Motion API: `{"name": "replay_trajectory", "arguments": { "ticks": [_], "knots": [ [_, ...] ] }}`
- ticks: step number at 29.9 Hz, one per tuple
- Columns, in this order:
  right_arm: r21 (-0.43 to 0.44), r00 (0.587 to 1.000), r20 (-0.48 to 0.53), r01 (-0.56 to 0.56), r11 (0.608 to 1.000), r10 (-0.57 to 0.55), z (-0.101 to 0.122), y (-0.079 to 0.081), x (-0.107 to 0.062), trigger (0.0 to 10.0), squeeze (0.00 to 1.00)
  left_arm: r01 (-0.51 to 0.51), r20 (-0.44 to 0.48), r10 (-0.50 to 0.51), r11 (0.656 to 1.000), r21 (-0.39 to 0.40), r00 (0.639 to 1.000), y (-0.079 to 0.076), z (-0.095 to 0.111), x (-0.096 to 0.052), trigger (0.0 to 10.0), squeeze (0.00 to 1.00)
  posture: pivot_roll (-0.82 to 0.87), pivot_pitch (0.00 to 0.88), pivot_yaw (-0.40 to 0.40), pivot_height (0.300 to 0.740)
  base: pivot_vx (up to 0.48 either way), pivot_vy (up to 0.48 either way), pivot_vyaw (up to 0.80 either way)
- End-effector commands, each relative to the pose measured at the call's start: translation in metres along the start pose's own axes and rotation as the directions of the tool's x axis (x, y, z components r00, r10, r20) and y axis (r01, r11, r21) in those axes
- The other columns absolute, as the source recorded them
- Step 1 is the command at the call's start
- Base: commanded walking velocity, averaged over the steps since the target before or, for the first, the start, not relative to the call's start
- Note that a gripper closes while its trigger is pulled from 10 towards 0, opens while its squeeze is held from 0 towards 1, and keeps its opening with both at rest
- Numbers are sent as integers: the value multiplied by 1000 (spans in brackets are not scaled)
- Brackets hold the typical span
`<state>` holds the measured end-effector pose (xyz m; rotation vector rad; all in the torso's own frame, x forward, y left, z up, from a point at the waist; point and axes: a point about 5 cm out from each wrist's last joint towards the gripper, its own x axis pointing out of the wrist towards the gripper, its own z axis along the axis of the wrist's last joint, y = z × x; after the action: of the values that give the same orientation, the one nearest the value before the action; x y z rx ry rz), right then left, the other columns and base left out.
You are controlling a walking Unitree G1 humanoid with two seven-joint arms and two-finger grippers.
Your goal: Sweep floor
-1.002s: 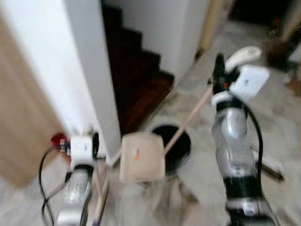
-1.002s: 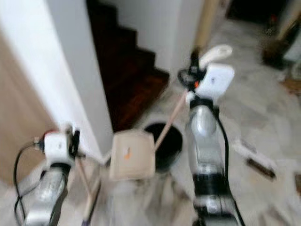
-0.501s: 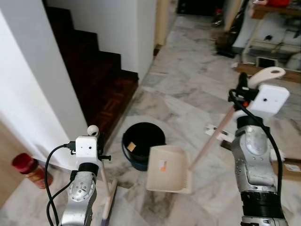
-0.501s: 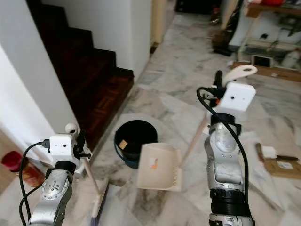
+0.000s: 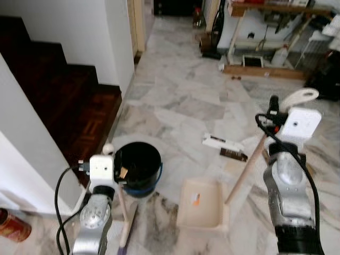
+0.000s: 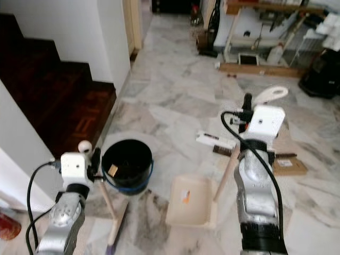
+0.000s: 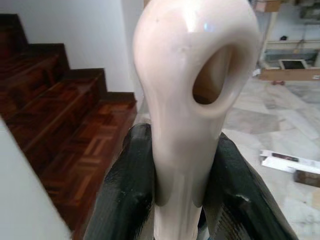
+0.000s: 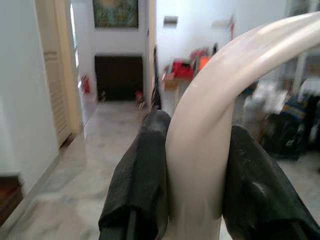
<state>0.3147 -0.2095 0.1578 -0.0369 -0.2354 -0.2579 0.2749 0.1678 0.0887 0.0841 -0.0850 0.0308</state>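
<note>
Seen from the head: left gripper (image 5: pixel 109 159) low at near left, gripping the cream-handled broom (image 5: pixel 123 212), shaft slanting down to the marble floor (image 5: pixel 180 106) just near of the round black plastic bucket (image 5: pixel 137 164). Right gripper (image 5: pixel 273 109) raised at right, holding the long pale wooden-looking handle of the cream plastic dustpan (image 5: pixel 201 204), pan lying flat on the floor right of the bucket. Beyond it, a flat white and dark brush-like item (image 5: pixel 224 147), too small to tell. Dark glossy wooden stairs (image 5: pixel 53 106) at far left, a red can (image 5: pixel 13 226) by the near-left wall.

Closer, from the left wrist: jaws shut tight on the broom's smooth, glossy, rounded handle end (image 7: pixel 192 100) with its oval hanging hole. From the right wrist: black fingers (image 8: pixel 145 175) pressed on both sides of the curved, shiny dustpan handle loop (image 8: pixel 210 135).
</note>
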Motion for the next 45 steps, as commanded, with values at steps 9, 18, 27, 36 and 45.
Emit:
{"name": "replay_trajectory", "arguments": {
  "ticks": [9, 18, 27, 36, 45],
  "knots": [
    [-63, 952, -304, 23, 998, -41, -86, -16, -37, 10000, 0, 10, -39, -10, 1000, -1, 999, 2, -14, 0, 10000, 0, 32, 0, -7, 740, 0, 0, 0],
    [-73, 986, -166, -37, 997, 24, -69, -11, -25, 10000, 0, 13, -23, -14, 1000, -26, 1000, 3, -13, 2, 10000, 0, 27, 0, -10, 740, 0, 0, 0],
    [-82, 995, -86, -61, 995, 54, -58, -7, -20, 10000, 0, 24, -12, -25, 999, -39, 1000, -1, -11, 3, 10000, 0, 24, 0, -6, 740, 0, 0, 0],
    [-76, 995, -83, -55, 996, 49, -60, -5, -21, 10000, 0, 39, -10, -39, 999, -20, 999, -1, -11, 4, 10000, 0, 23, 0, 2, 740, 0, -33, 0],
    [-55, 995, -93, -46, 997, 41, -60, -5, -17, 10000, 0, 37, -8, -37, 999, -19, 999, -2, -10, 4, 10000, 0, 18, 0, 0, 740, 0, -317, -267]
  ]
}}
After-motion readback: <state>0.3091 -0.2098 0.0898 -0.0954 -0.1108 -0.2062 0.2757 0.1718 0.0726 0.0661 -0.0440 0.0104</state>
